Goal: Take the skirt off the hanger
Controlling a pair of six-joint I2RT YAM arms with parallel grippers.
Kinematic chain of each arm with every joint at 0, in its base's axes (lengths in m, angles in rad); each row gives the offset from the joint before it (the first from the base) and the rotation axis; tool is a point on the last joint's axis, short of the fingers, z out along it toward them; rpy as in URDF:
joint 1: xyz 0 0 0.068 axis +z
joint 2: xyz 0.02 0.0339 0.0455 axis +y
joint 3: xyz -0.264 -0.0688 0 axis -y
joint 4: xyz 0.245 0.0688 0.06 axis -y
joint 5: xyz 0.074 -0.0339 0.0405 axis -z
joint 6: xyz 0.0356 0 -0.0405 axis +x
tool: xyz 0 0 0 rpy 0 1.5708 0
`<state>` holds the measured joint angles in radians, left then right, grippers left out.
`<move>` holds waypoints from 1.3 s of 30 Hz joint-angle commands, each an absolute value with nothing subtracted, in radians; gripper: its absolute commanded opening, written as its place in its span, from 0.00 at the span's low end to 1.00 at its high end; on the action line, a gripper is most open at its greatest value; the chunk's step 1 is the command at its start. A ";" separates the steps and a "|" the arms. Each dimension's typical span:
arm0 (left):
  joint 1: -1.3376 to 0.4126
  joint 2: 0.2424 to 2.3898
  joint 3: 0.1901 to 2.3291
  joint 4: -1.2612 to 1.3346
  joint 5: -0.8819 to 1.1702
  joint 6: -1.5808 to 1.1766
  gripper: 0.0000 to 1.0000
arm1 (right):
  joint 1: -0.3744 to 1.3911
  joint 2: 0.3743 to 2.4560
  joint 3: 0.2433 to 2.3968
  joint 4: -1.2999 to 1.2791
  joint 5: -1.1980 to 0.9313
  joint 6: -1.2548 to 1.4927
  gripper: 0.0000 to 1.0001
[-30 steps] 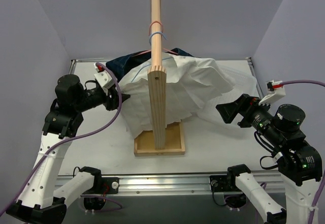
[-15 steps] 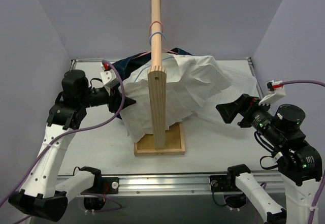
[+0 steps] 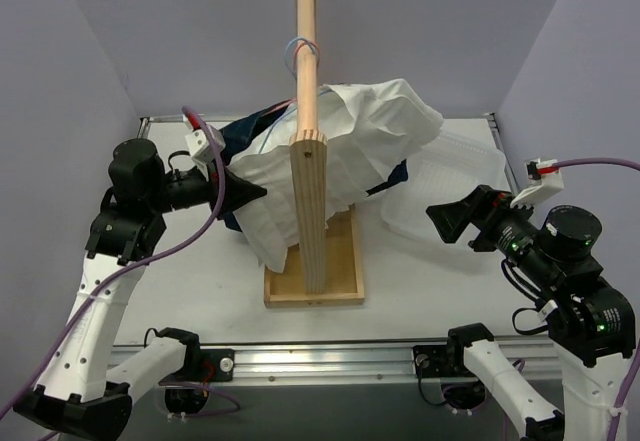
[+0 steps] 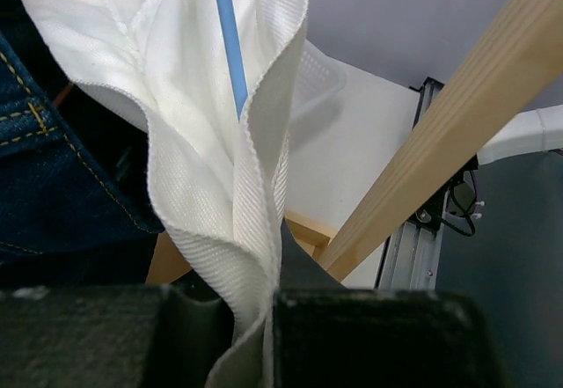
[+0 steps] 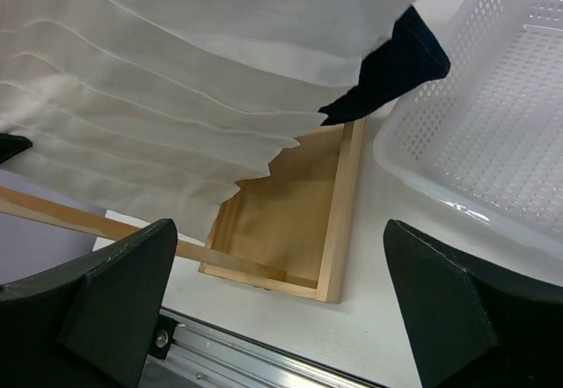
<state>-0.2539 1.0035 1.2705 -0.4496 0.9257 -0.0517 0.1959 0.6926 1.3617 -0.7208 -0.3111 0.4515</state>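
White pleated skirt (image 3: 350, 146) hangs by the wooden stand (image 3: 308, 221), its edge clenched in the left gripper (image 3: 252, 193); the right gripper (image 3: 442, 219) gapes empty.

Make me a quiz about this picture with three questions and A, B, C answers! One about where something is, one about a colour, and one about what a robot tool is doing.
1. Where is the basket?
A) on the table, right of the wooden stand
B) on the floor
C) hanging on the wall

2. What colour is the skirt that the left tool pinches?
A) red
B) white
C) green

3. How is the right tool?
A) shut on the skirt
B) shut on the basket
C) open, holding nothing

Answers:
1 A, the basket sits on the table beside the stand.
2 B, the pleated cloth is white.
3 C, its fingers stand wide apart with nothing between them.
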 commanded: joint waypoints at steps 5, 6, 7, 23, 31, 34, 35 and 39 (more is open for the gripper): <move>-0.239 0.933 1.324 -0.120 1.043 -0.235 0.02 | 0.192 0.701 1.396 -0.716 -0.288 0.442 1.00; -0.238 0.936 1.333 -0.129 1.046 -0.236 0.02 | 0.193 0.701 1.397 -0.719 -0.288 0.440 1.00; -0.236 0.934 1.336 -0.153 1.040 -0.236 0.02 | 0.193 0.706 1.402 -0.721 -0.287 0.439 1.00; -0.184 0.738 1.154 -0.342 0.838 -0.304 0.02 | 0.193 0.723 1.422 -0.741 -0.279 0.416 1.00; -0.201 0.603 1.051 -0.478 0.876 -0.268 0.02 | 0.192 0.745 1.381 -0.721 -0.287 0.428 1.00; -0.232 0.572 1.000 -0.526 0.864 -0.262 0.02 | 0.193 0.752 1.351 -0.681 -0.310 0.460 1.00; -0.238 0.566 0.991 -0.541 0.848 -0.256 0.02 | 0.193 0.755 1.344 -0.663 -0.311 0.469 1.00; -0.258 0.569 0.954 -0.589 0.831 -0.279 0.02 | 0.193 0.772 1.332 -0.646 -0.311 0.471 1.00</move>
<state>-0.2512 0.5697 0.9649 -0.5774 0.8593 -0.2707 0.1959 0.7467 1.3415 -0.7113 -0.2970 0.4606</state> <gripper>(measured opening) 0.083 0.998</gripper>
